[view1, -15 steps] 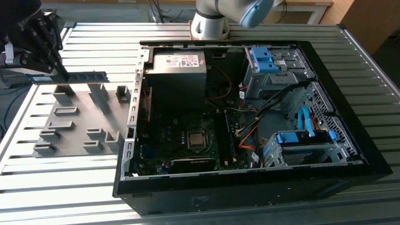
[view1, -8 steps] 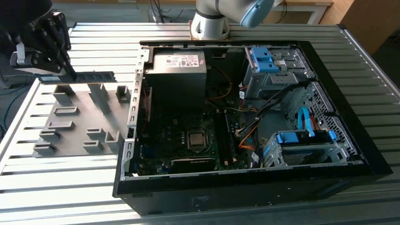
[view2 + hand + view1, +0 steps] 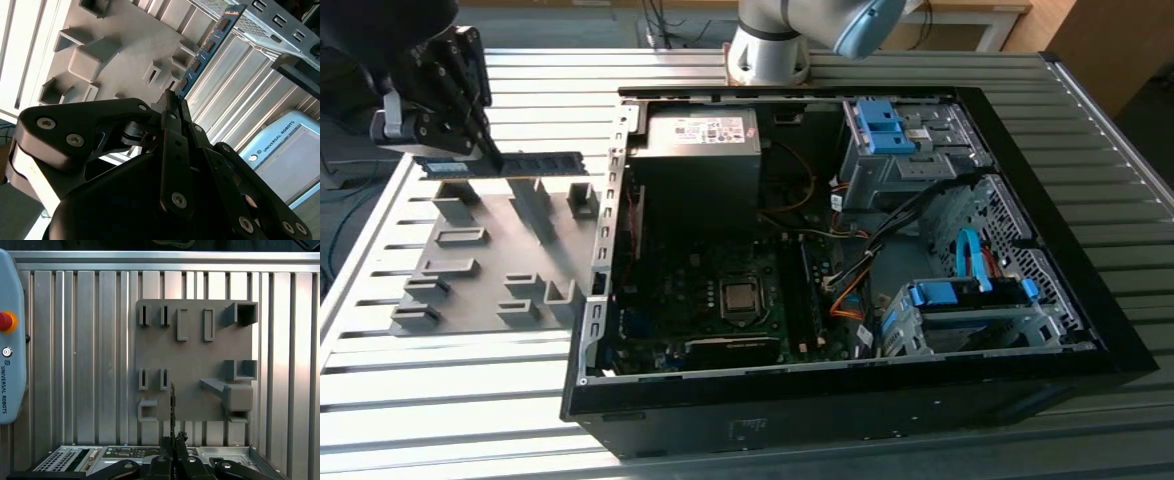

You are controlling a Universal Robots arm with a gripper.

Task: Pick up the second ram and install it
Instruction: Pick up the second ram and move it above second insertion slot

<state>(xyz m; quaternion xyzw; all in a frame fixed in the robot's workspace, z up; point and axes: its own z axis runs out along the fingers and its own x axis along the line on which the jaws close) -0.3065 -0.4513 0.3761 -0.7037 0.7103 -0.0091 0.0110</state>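
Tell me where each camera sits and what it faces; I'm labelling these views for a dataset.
Exterior view: off the arm, high, looking down on the open computer case and tray; shows arm's base and pincer.
First wrist view: on the wrist, looking past the pincer onto the tray.
Second wrist view: behind the pincer, looking along the second ram.
Shared: all show pincer, second ram and tray.

Above the grey tray (image 3: 480,280), one end of the second ram (image 3: 540,161) is hidden within the gripper (image 3: 458,162). In the first wrist view, the computer case (image 3: 125,454) beside the tray is cut off by the picture's edge.
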